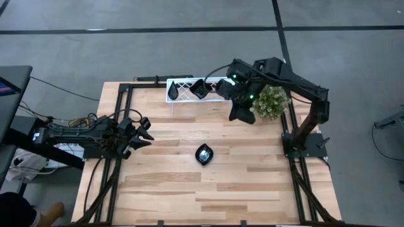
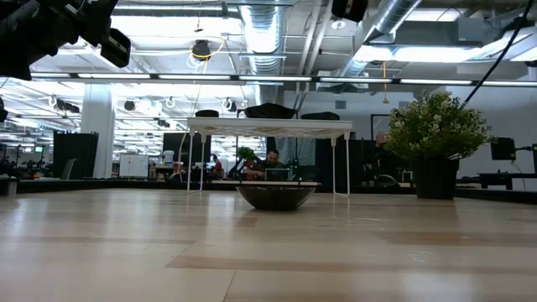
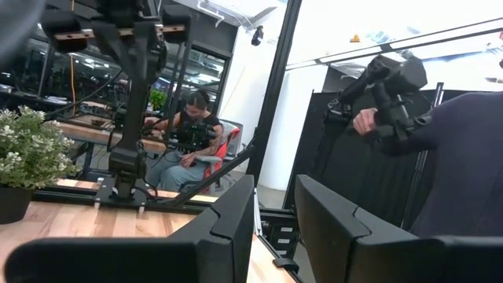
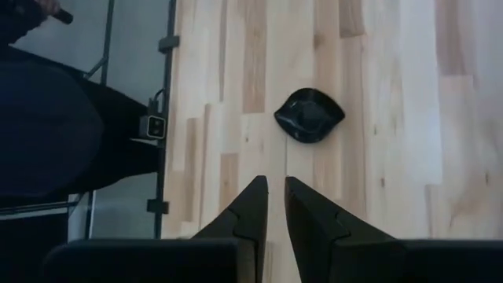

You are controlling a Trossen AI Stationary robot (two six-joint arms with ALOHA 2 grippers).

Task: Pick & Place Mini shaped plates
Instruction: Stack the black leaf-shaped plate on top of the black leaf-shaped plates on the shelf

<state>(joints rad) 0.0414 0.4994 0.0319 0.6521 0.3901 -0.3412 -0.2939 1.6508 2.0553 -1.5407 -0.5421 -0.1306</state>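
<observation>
One mini shaped plate (image 1: pixel 204 154), black, glossy and leaf-shaped, rests on its underside at the middle of the wooden table; it also shows in the low view (image 2: pixel 276 196) and the right wrist view (image 4: pixel 309 116). More black plates (image 1: pixel 198 88) lie on the white wire rack (image 1: pixel 180 90) at the far edge. My right gripper (image 1: pixel 240 115) hangs high between rack and plant, slanting down, its fingers (image 4: pixel 275 182) narrowly open and holding nothing. My left gripper (image 1: pixel 142 131) waits open at the table's left side, its fingers (image 3: pixel 275 185) empty.
A small green bushy plant (image 1: pixel 270 102) in a dark pot stands at the far right, right beside my right gripper. Black frame rails (image 1: pixel 118 120) run along the table's sides. A person (image 3: pixel 189 134) sits beyond the table. Bare wood (image 1: pixel 208 195) stretches toward the near edge.
</observation>
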